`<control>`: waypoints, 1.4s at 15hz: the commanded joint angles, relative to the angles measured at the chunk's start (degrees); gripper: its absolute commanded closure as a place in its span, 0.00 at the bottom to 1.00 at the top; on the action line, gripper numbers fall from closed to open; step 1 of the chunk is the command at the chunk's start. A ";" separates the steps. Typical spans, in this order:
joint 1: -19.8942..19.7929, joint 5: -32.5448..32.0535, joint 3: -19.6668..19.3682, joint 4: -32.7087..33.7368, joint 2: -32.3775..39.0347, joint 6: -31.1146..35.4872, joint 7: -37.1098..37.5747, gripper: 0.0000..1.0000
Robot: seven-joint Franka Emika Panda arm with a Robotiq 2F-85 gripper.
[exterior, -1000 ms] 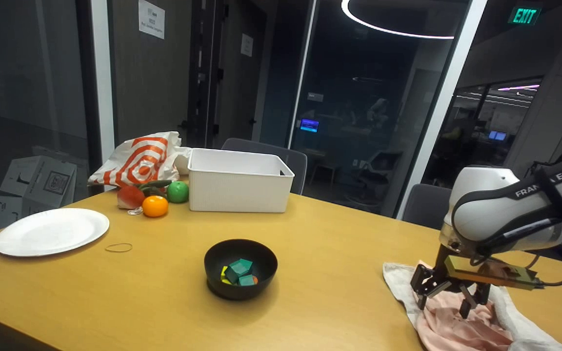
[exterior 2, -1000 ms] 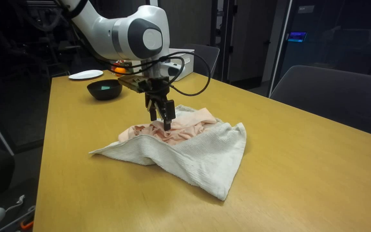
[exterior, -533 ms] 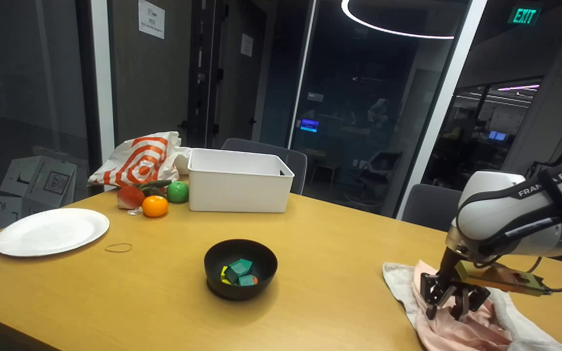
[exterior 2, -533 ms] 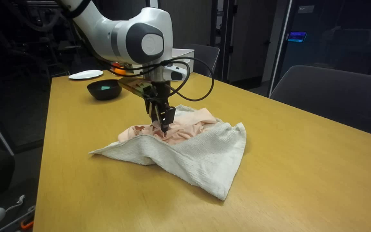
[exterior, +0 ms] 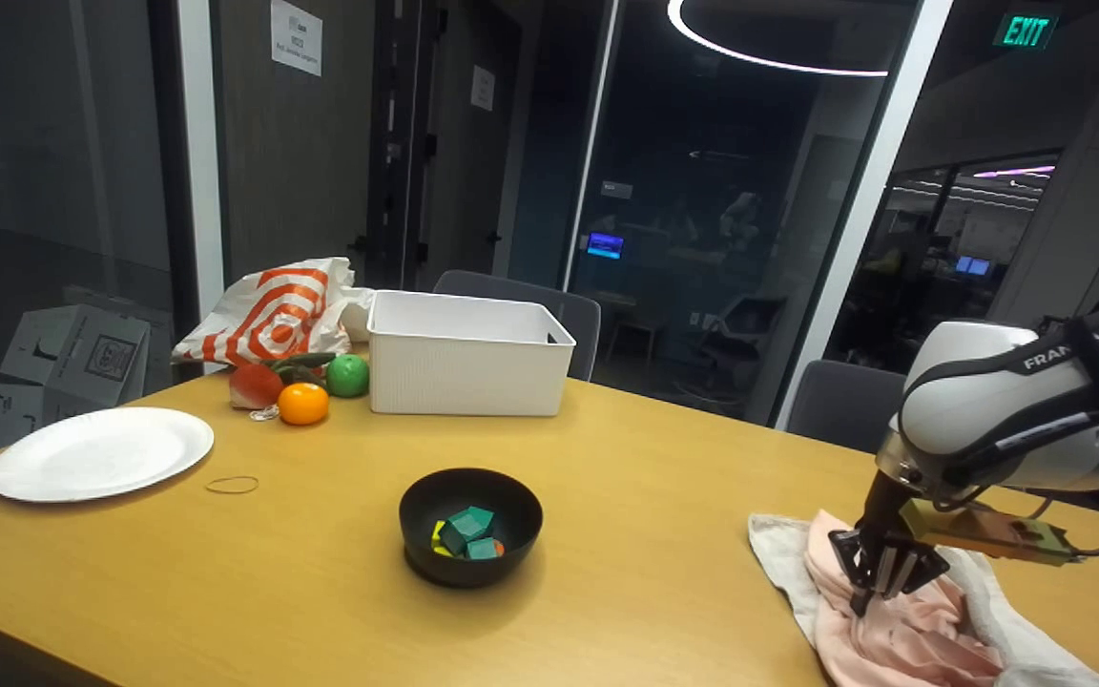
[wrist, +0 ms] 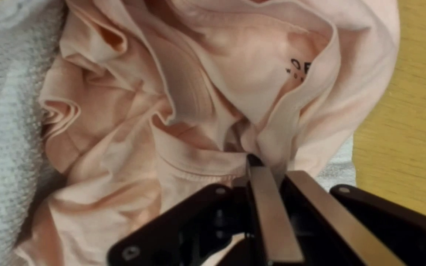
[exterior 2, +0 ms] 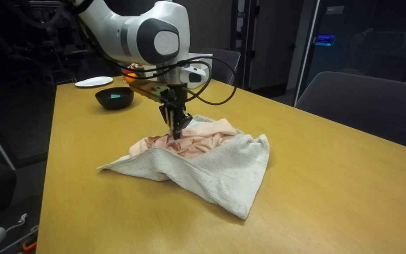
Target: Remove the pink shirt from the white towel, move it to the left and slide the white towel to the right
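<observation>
Relative to the frame half a second earlier, the gripper [wrist: 268,166] had risen slightly and its two fingers [wrist: 277,218] had come together. The white towel [exterior 2: 220,173] and the black bowl [exterior: 471,574] had kept their positions.

Gripper condition: the fingers were clenched on a fold of the pink shirt [exterior 2: 206,141]. In the wrist view, the cloth ran in between the fingertips. The gripper pointed downward.

Shirt position: the pink shirt lay crumpled on top of the white towel. Dark lettering [wrist: 298,68] was visible on the shirt near a fold, partly covered. In the wrist view, the towel bordered the shirt along the left, and a small strip of it emerged at the right, next to the bare table [exterior 2: 315,197].

Towel position: the towel lay on the table. In an exterior view, its near side was raised in a ridge along the shirt.

Surrounding items: the black bowl stood upright, well apart from the towel, and contained teal blocks [exterior: 466,528]. A white bin [exterior: 464,377] stood farther back, with a green fruit [exterior: 347,376] just beside it. An orange fruit [exterior: 303,405] and a printed bag [exterior: 278,315] were near. A white plate [exterior: 101,454] lay near the table edge, close to a thin loop [exterior: 232,485].
</observation>
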 commanded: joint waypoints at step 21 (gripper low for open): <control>1.62 -29.01 8.41 6.57 -21.02 24.89 18.00 0.93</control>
